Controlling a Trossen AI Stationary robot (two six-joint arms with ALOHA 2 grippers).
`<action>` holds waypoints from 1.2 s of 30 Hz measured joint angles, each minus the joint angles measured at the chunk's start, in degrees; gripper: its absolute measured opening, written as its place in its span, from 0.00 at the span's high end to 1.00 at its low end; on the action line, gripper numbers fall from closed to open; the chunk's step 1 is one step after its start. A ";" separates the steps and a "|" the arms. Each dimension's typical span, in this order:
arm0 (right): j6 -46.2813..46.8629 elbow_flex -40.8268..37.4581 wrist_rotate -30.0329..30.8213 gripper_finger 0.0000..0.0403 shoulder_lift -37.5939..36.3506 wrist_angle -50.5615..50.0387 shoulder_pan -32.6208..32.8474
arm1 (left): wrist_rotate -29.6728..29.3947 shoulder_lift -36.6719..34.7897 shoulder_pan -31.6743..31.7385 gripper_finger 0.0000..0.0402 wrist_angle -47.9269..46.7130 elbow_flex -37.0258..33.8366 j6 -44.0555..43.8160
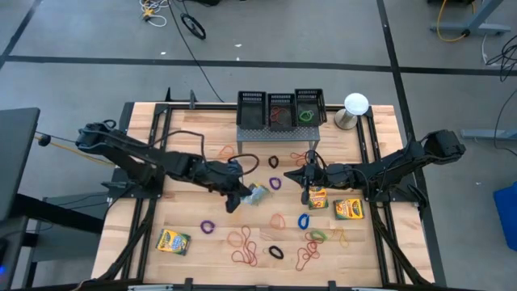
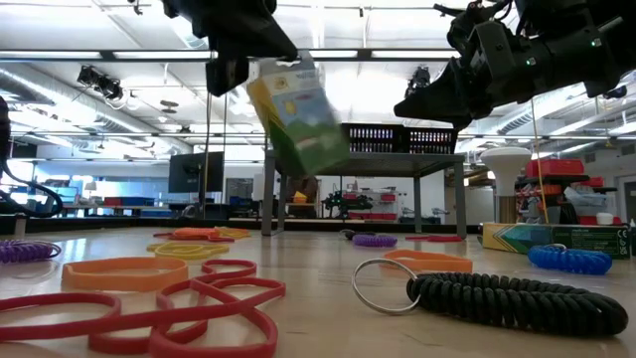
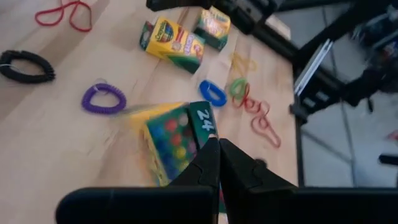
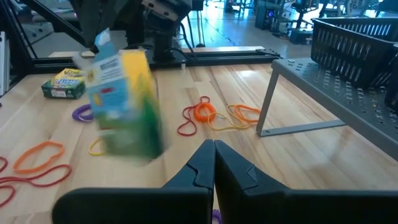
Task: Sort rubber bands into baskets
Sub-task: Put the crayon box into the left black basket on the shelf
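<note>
The left gripper [image 1: 240, 198] hangs over the middle of the table, fingers pressed together; a crayon box [image 1: 258, 194] shows tilted and blurred just beside its tip, seemingly off the wood, though whether anything grips it I cannot tell. The right gripper [image 1: 306, 173] hovers near the grey perforated stand [image 1: 275, 134], fingers together and empty. Rubber bands [image 1: 246, 245] lie scattered across the near half of the table [image 1: 137, 194], while the three black mesh baskets [image 1: 280, 109] sit side by side on the stand.

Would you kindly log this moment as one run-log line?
left hand: shut, at tilted, lifted crayon box | right hand: shut, empty, mid-table | rubber bands: mostly on table | baskets: on stand
</note>
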 joint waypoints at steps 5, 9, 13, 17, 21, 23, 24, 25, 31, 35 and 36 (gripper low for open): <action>0.03 0.00 0.00 0.98 0.00 0.07 0.01 | -0.13 0.00 0.00 0.99 5.04 -2.17 -3.12; 0.02 0.00 0.00 0.98 0.00 0.02 0.00 | -1.25 0.01 -0.10 0.99 5.60 -2.27 -5.52; 0.15 0.00 0.00 0.98 0.00 0.17 0.01 | -1.61 1.32 0.25 0.99 7.04 -2.25 -8.54; 0.18 0.00 -0.02 0.98 0.00 0.24 0.01 | -1.84 3.30 0.28 0.99 8.10 -2.27 -9.80; 0.18 0.00 -0.02 0.98 0.00 1.23 0.01 | -3.74 3.91 0.28 0.99 9.99 -2.27 -9.62; 0.28 0.00 -0.04 0.98 0.00 1.83 0.01 | -5.65 3.91 0.28 0.99 9.96 -2.27 -9.85; 0.80 0.00 -0.17 0.98 -0.01 2.35 0.01 | -6.28 3.91 0.31 0.99 9.95 -2.27 -9.90; 1.90 0.01 -0.58 0.98 -0.02 2.45 -0.01 | -6.52 3.91 0.33 0.99 9.97 -2.27 -10.08; 4.57 0.02 -10.17 0.98 -0.02 2.32 -0.80 | -5.73 6.09 1.18 0.99 8.91 -2.25 -10.29; 4.54 0.21 -10.25 0.98 -0.02 2.31 0.44 | -4.96 8.36 2.28 0.99 9.78 -2.25 -10.04; 4.52 0.34 -9.98 0.98 -0.02 2.31 0.87 | -4.53 8.82 2.72 0.99 10.22 -2.25 -10.09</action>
